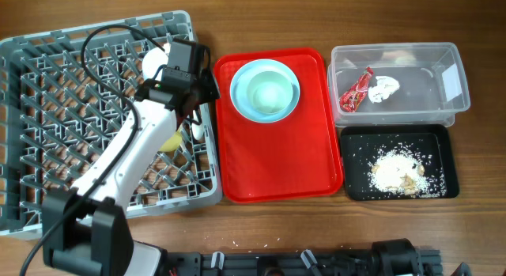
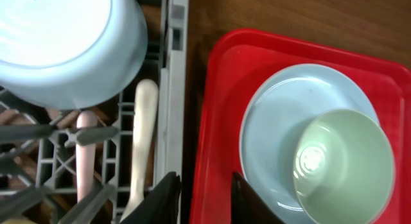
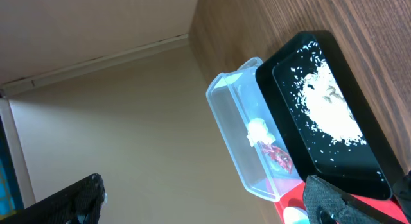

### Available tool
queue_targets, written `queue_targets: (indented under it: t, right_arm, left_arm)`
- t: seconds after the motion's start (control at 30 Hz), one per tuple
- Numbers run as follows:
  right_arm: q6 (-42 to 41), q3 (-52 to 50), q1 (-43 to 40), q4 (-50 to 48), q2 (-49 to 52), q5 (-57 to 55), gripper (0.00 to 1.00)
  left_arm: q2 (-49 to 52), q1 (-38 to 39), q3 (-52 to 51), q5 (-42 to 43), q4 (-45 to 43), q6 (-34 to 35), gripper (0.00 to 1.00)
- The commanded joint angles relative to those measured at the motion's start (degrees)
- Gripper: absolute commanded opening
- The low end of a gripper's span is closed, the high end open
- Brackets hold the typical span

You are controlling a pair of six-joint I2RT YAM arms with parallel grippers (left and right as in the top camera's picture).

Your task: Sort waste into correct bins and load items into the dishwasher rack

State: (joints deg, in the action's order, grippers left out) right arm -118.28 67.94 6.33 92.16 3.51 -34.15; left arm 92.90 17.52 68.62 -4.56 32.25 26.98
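Observation:
The grey dishwasher rack (image 1: 47,86) stands at the left. In it are a small light blue bowl (image 2: 64,38), a pink and a white utensil handle (image 2: 144,134) and a yellow cup (image 1: 171,140), partly hidden under my left arm. My left gripper (image 2: 205,201) is open and empty over the rack's right rim, beside the red tray (image 1: 273,169). A pale green bowl (image 1: 269,95) sits on a light blue plate (image 1: 243,86) on that tray. My right gripper (image 3: 205,205) is wide open and empty, off to the side of the bins.
The clear tub (image 1: 439,62) at the back right holds a red snack wrapper (image 1: 356,89) and a white tissue (image 1: 385,88). The black tray (image 1: 356,141) in front of it holds whitish rice scraps (image 1: 398,172). Both bins also show in the right wrist view (image 3: 231,121).

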Motion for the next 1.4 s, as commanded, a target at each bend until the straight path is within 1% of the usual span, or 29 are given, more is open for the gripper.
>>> queue_targets:
  t: [0.0,0.07,0.13,0.23,0.27,0.3,0.33,0.37,0.47,0.5,0.63,0.77,1.07,1.17,1.23,1.37]
  right_arm:
    - [-0.42,-0.09,-0.04,-0.07,-0.35,-0.55,1.00]
    - [-0.42,-0.09,-0.04,-0.07,-0.35,-0.55,1.00]
    - [-0.42,-0.09,-0.04,-0.07,-0.35,-0.55,1.00]
    - [-0.39,-0.09,-0.04,-0.07,-0.35,-0.55,1.00]
    - [-0.42,-0.09,-0.04,-0.07,-0.35,-0.55,1.00]
    - [-0.42,-0.09,-0.04,-0.07,-0.35,-0.55,1.00]
    - [-0.39,-0.09,-0.04,-0.07,-0.35,-0.55,1.00]
    - [-0.42,-0.09,-0.04,-0.07,-0.35,-0.55,1.00]
    - [-0.39,-0.09,-0.04,-0.07,-0.35,-0.55,1.00]
    - [-0.39,-0.09,-0.04,-0.07,-0.35,-0.55,1.00]
    - [-0.44,-0.09,-0.04,-0.07,-0.35,-0.55,1.00]
    - [-0.39,-0.09,-0.04,-0.07,-0.35,-0.55,1.00]
    - [-0.42,-0.09,-0.04,-0.07,-0.35,-0.55,1.00]
    - [-0.39,-0.09,-0.04,-0.07,-0.35,-0.55,1.00]
    - [-0.42,-0.09,-0.04,-0.07,-0.35,-0.55,1.00]
    - [-0.39,-0.09,-0.04,-0.07,-0.35,-0.55,1.00]
  left_arm:
    - [3.06,0.11,0.76,-3.48,-1.68,0.94,0.30]
    - [4.26,0.11,0.76,-6.05,-1.90,0.94,0.33]
    - [5.01,0.13,0.76,-6.45,-1.79,0.92,0.33]
    - [6.43,0.39,0.74,-6.43,-1.07,0.90,0.31]
    - [7.02,0.39,0.74,-6.43,-0.70,0.92,0.29]
    - [7.32,0.39,0.72,-6.43,-0.24,0.92,0.24]
    - [7.72,0.39,0.72,-6.43,0.52,0.90,0.17]
    - [7.72,0.39,0.72,-6.43,1.36,0.90,0.13]
    - [7.72,0.37,0.72,-6.38,4.46,0.50,0.05]
    - [7.72,0.39,0.72,-6.23,6.14,0.46,0.04]
    - [7.72,0.39,0.72,-6.19,11.82,0.48,0.04]
    - [7.72,0.39,0.72,-4.87,15.30,0.48,0.04]
    - [7.72,1.46,0.72,-1.05,16.44,0.20,0.04]
    - [7.72,3.98,0.72,-1.18,14.49,-5.51,0.04]
    - [7.72,5.40,0.72,-2.08,13.60,-8.46,0.04]
    - [7.72,7.13,0.72,-9.35,12.72,-8.87,0.04]
